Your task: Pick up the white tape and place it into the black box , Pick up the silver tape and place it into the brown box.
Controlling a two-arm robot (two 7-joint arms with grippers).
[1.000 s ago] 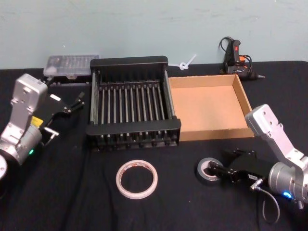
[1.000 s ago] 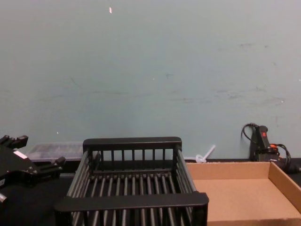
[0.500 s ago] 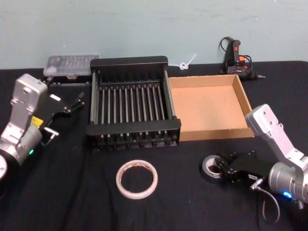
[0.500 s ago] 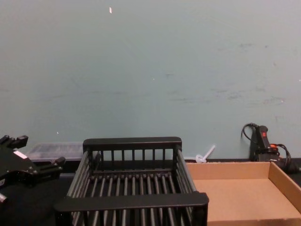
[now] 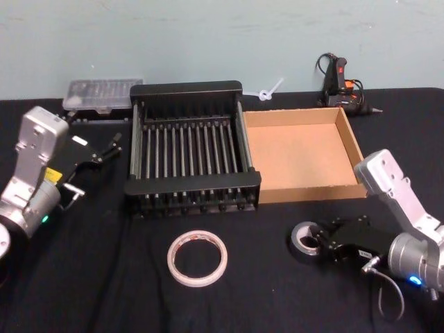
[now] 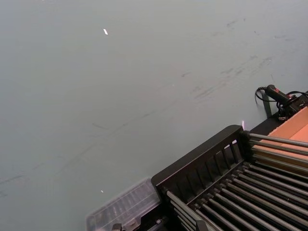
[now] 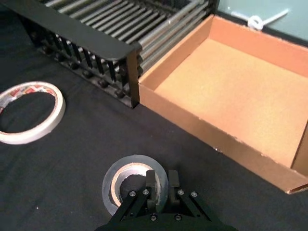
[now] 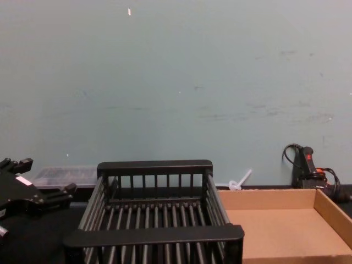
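The silver tape [image 5: 302, 238] lies on the black cloth in front of the brown box [image 5: 302, 154]. My right gripper [image 5: 320, 241] is shut on its wall. In the right wrist view one finger [image 7: 151, 181] sits in the core hole of the silver tape [image 7: 113, 183] and the other is outside the roll. The white tape [image 5: 198, 257] lies flat in front of the black box [image 5: 191, 179], which has nothing in it, and shows as a white tape [image 7: 57, 108] in the right wrist view too. My left gripper [image 5: 111, 147] hangs open beside the black box's left side.
A clear plastic case [image 5: 103, 92], a white zip tie [image 5: 270, 89] and a glue gun [image 5: 340, 82] lie along the table's back edge by the wall. The black box and brown box stand side by side, touching.
The right gripper has shut, and the silver tape has shifted a little to the right and toward the brown box. The left arm has not moved.
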